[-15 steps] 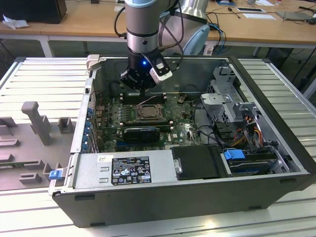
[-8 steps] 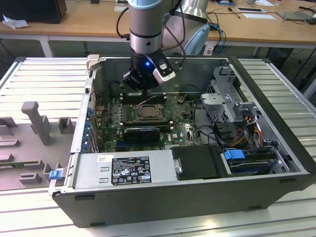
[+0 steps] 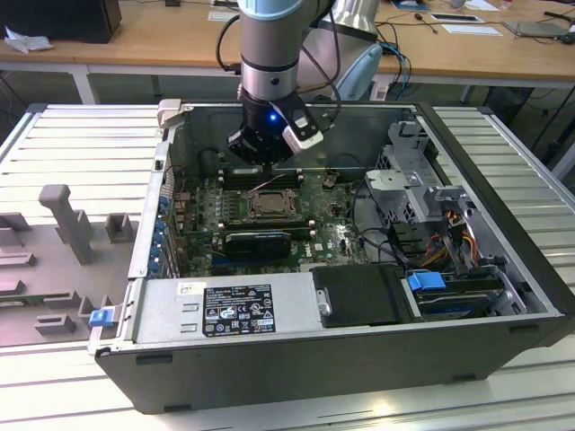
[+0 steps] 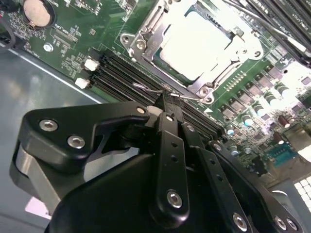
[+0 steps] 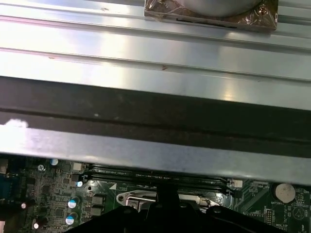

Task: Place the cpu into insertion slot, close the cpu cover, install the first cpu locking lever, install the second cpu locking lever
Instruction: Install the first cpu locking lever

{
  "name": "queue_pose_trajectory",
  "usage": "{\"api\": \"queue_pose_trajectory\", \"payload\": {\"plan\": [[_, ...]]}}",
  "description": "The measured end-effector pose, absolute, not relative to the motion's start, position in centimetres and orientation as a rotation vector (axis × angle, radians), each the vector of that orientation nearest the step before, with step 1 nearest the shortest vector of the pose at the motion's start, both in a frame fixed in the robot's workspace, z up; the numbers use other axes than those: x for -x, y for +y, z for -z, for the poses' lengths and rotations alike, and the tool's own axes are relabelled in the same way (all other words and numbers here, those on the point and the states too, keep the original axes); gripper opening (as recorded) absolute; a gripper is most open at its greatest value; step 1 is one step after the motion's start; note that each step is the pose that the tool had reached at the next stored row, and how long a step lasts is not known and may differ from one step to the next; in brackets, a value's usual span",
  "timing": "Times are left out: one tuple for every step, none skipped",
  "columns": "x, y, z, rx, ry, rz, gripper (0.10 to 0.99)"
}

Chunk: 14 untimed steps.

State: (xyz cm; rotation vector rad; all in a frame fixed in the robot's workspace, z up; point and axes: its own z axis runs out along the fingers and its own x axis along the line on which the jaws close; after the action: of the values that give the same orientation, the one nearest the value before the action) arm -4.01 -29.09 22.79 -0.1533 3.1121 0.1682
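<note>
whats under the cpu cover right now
The cpu shows its pale face through the square cut-out of the cpu cover. The frame hides the chip's edges, and anything beneath the chip is covered.

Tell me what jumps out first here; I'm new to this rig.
The gripper hangs inside the open computer case, over the green motherboard. In the second wrist view its fingers pinch a thin wire lever beside the bright cpu, framed by the cpu cover.

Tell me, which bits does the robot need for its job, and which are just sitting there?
For the job: cpu, cpu cover, wire locking lever, gripper.
Just sitting there: coin battery, memory slots, power supply, grey blocks.
</note>
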Motion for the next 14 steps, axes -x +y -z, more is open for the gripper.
{"api": "queue_pose_trajectory", "payload": {"plan": [[3.79,-29.07,-22.77,0.152,3.112,-0.168,0.106],[3.52,-29.05,-22.73,0.152,3.112,-0.168,0.106],[3.34,-29.05,-22.69,0.151,3.112,-0.168,0.106],[3.24,-29.04,-22.67,0.151,3.112,-0.168,0.106],[3.09,-29.04,-22.61,0.151,3.112,-0.168,0.106],[2.98,-29.04,-22.53,0.151,3.112,-0.168,0.106],[2.94,-29.04,-22.49,0.151,3.112,-0.168,0.106],[2.93,-29.04,-22.46,0.151,3.112,-0.168,0.106],[2.92,-29.05,-22.45,0.15,3.112,-0.168,0.106],[2.92,-29.05,-22.43,0.15,3.112,-0.168,0.106],[2.92,-29.04,-22.42,0.15,3.112,-0.168,0.106],[2.91,-29.04,-22.4,0.15,3.112,-0.168,0.106],[2.91,-29.04,-22.37,0.15,3.112,-0.168,0.106],[2.9,-29.04,-22.35,0.15,3.112,-0.168,0.106]]}}
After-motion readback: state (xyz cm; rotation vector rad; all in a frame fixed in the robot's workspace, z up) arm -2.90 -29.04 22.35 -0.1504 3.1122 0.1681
